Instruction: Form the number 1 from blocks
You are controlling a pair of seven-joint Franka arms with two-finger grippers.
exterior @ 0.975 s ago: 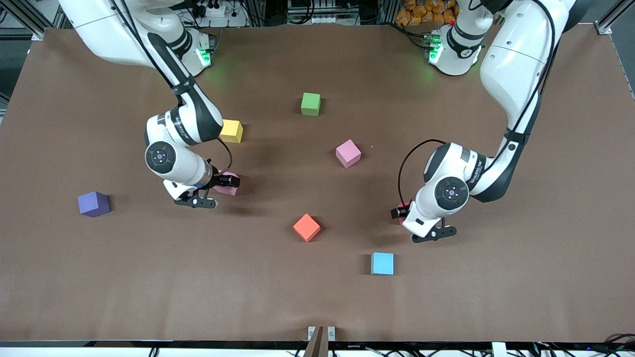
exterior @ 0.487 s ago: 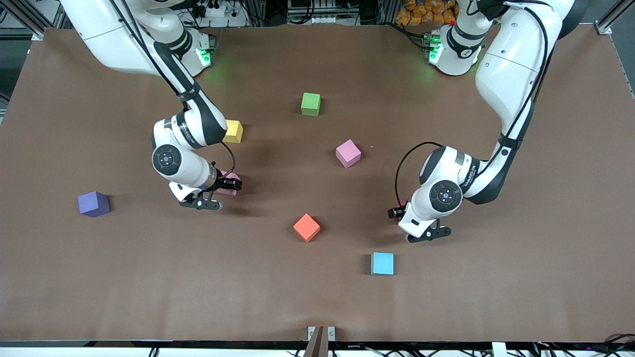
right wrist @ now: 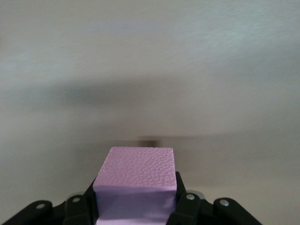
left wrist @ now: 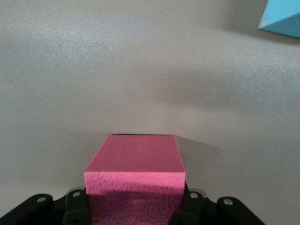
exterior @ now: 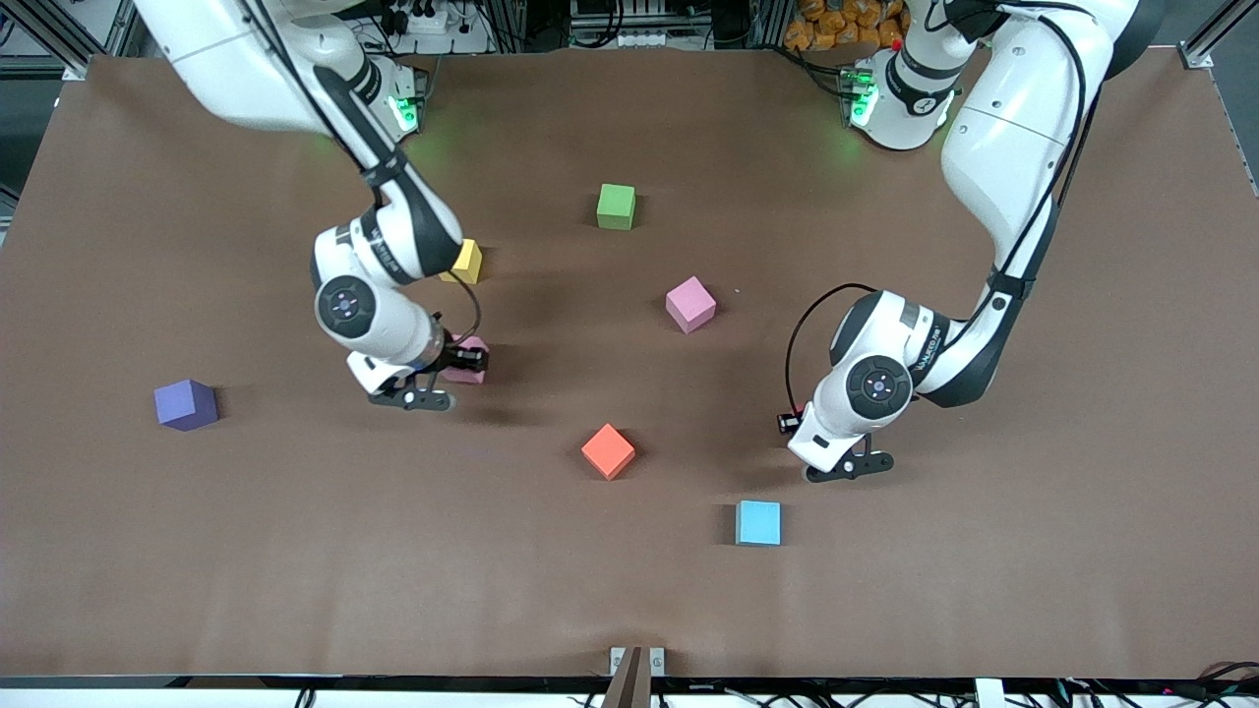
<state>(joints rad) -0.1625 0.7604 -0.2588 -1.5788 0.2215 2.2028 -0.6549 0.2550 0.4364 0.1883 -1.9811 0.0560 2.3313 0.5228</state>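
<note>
While the left gripper [left wrist: 135, 207] was closed on the magenta block [left wrist: 133, 161], its fingers pressing two opposite faces low on the cube, the right gripper [right wrist: 133, 208] was clamped the same way on a pink block [right wrist: 136, 166]. Whether either cube had left the surface [exterior: 629, 590] could not be told.

The magenta block sat toward the left arm's end, with the light blue cube [exterior: 758, 522] nearer the front camera. The held pink block sat toward the right arm's end, with the yellow block [exterior: 464, 262] farther from the camera and partly hidden by the arm. Between the arms lay the second pink block [exterior: 689, 304], the green block [exterior: 616, 206] farthest from the camera, and the orange cube [exterior: 608, 451] nearer it. The purple cube [exterior: 185, 404] lay well apart at the right arm's end.

Nothing yet formed a numeral (all eight blocks were scattered). Soft foam could twist or slip in a hard pinch. If both arms carried inward together, a wrist might crowd the other arm or knock the loose pink block or orange cube askew.
</note>
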